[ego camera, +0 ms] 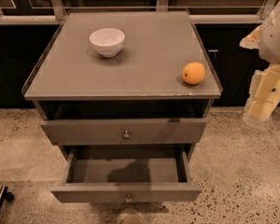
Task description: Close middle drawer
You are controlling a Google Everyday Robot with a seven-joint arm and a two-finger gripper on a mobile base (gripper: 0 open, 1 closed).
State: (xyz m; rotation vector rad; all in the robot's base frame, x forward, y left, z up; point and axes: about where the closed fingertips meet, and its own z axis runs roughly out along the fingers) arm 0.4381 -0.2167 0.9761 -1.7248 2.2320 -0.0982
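The middle drawer [126,192] is pulled far out of the grey cabinet [123,85]. Its low front panel carries a small round knob [128,198], and its deep grey tray [126,169] looks empty. Above it, the top drawer [123,130], with a taller front and a bigger knob [126,134], stands slightly out. My arm hangs at the right edge of the view, and its pale gripper end [259,111] is beside the cabinet's right side, apart from both drawers and higher than the cabinet top.
A white bowl [107,41] and an orange [194,73] sit on the cabinet top. A round shape [132,217] shows below the open drawer. A dark object [0,202] lies on the speckled floor at the bottom left. Dark cabinets stand behind.
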